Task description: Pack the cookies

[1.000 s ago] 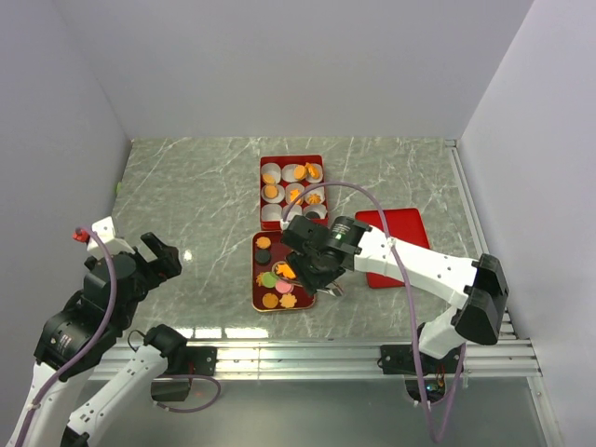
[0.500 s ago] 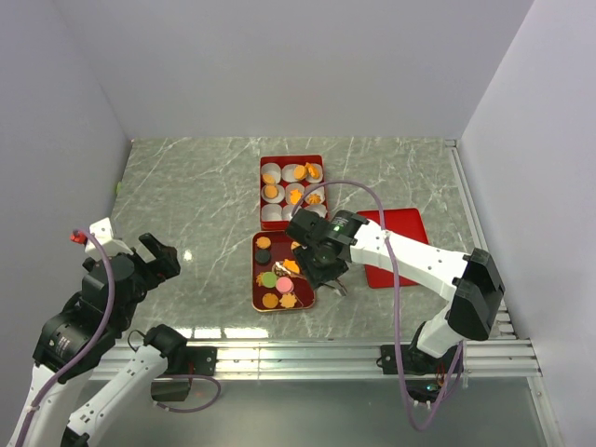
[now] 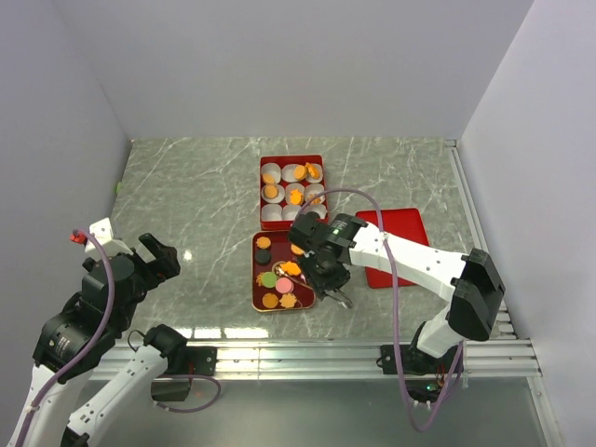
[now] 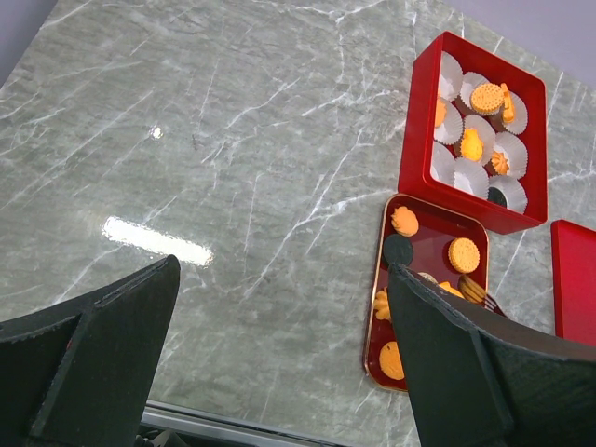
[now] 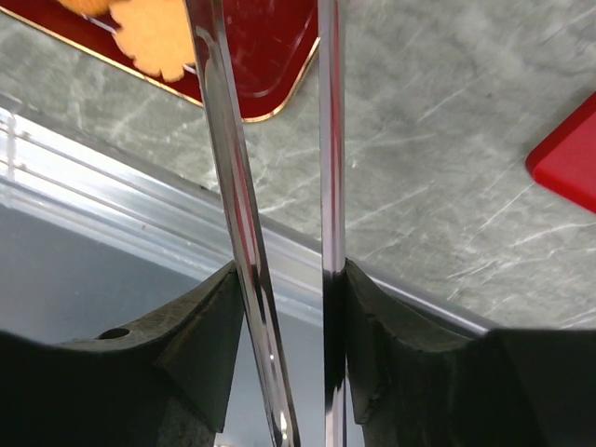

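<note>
The cookies (image 3: 279, 277) lie loose on a gold-rimmed red tray (image 3: 254, 279): orange, green, pink and dark ones. More cookies (image 3: 294, 194) sit in white paper cups inside a red box (image 3: 291, 158). My right gripper (image 3: 321, 270) hovers over the tray's right edge, shut on a pair of metal tongs (image 5: 328, 140). The tongs' tips run out of the top of the right wrist view, beside a flower-shaped orange cookie (image 5: 154, 33). My left gripper (image 4: 279, 279) hangs open and empty far left of the tray (image 4: 428, 228).
A flat red lid (image 3: 396, 244) lies right of the tray, and its corner (image 5: 568, 163) shows in the right wrist view. The aluminium rail (image 3: 354, 354) runs along the table's near edge. Grey marble (image 4: 233, 168) stretches left of the box (image 4: 419, 121).
The right gripper has shifted slightly toward the near edge over the tray's right side, and its jaws have squeezed the tongs narrower. The left arm has not moved.
</note>
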Available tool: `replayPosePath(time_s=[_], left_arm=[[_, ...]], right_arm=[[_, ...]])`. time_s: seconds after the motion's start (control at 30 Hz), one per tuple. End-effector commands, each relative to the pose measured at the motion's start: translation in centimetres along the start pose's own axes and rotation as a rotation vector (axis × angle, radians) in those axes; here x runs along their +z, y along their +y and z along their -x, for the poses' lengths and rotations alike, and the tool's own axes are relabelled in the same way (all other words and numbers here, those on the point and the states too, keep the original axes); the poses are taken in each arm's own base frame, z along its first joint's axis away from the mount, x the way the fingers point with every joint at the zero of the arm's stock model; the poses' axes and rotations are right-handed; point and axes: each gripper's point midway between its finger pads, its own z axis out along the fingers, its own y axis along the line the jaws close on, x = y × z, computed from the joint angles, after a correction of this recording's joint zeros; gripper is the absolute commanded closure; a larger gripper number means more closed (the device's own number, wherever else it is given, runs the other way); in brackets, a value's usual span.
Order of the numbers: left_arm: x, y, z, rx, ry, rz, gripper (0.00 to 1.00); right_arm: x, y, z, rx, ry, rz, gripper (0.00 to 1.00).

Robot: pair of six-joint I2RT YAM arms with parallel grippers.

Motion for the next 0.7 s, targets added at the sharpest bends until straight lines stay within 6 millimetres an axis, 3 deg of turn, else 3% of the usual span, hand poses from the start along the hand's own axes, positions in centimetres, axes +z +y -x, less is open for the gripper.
replayPosePath(time_s=[0.0, 0.33, 0.53, 0.67], left_arm=[[-0.7, 0.0, 1.2, -0.04, -0.038, -0.011, 0.01], [-0.8, 0.1, 1.2, -0.043, -0.041, -0.004, 0.01], [-0.8, 0.1, 1.2, -0.046, -0.042, -0.007, 0.0], [-0.7, 0.1, 1.2, -0.043, -0.04, -0.005, 0.01]], right_arm=[[-0.2, 0.9, -0.2, -0.004, -0.001, 0.047, 0.52], [-0.1, 1.0, 0.4, -0.005, 0.012, 0.06, 0.63], [-2.9, -0.1, 3.1, 0.027, -0.067, 0.029, 0.64], [-5.4, -1.3, 6.3, 0.064, -0.162, -0.001, 0.66]])
